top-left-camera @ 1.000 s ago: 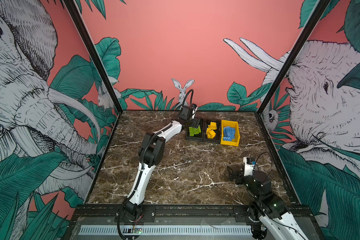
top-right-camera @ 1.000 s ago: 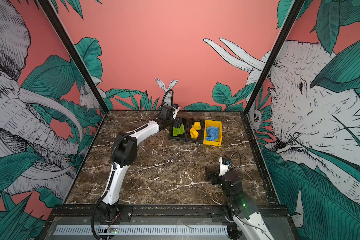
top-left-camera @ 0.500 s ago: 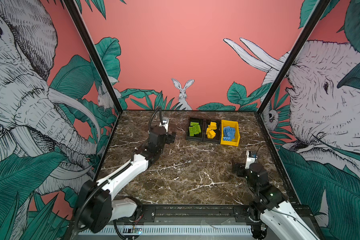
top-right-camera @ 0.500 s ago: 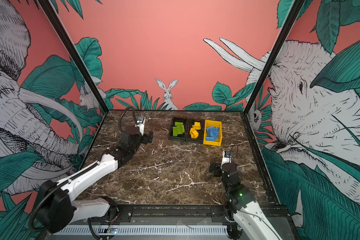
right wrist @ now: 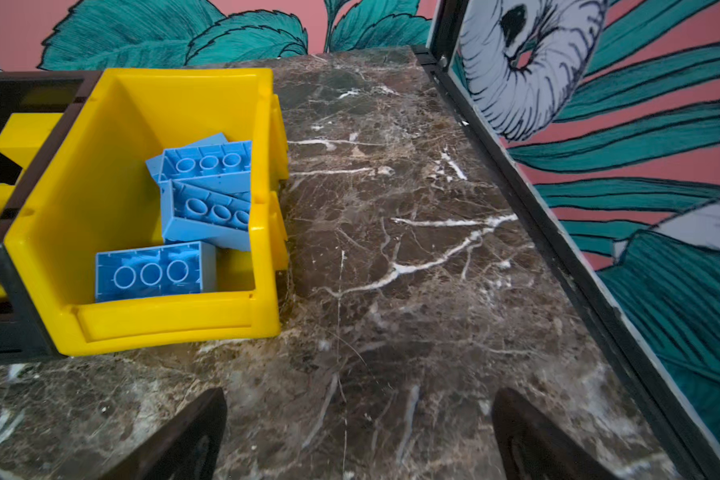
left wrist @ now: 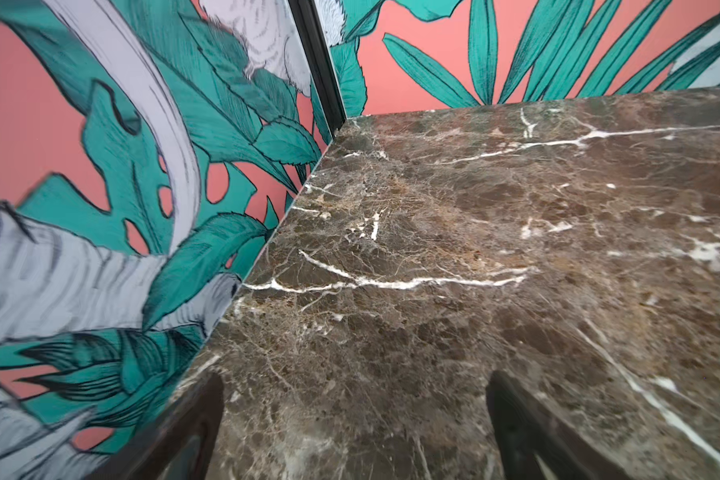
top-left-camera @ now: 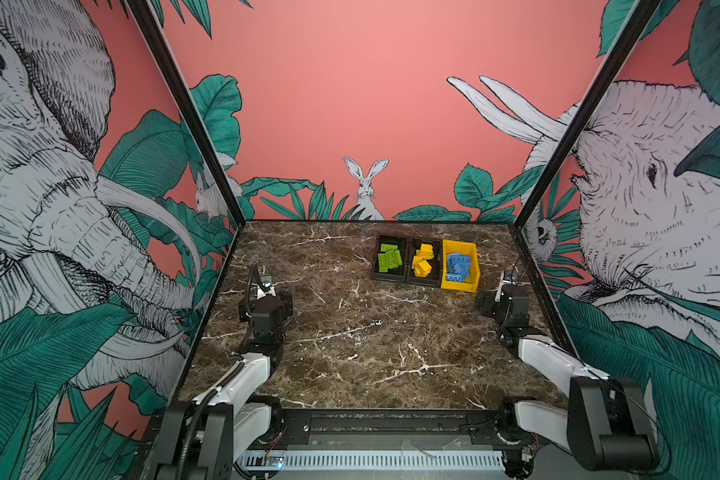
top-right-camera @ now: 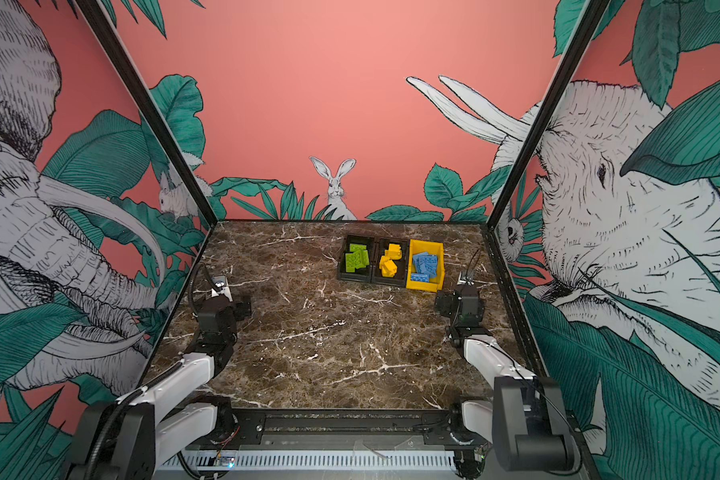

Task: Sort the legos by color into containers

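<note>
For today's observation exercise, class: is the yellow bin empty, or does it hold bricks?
It holds bricks. The right wrist view shows several blue bricks piled loosely inside the yellow bin, at least three with their hollow undersides showing.

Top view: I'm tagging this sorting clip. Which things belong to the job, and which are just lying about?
Belong to the job:
green legos in the outer black bin
yellow legos in the middle black bin
blue legos in the yellow bin

Just there:
marble tabletop
rabbit mural
</note>
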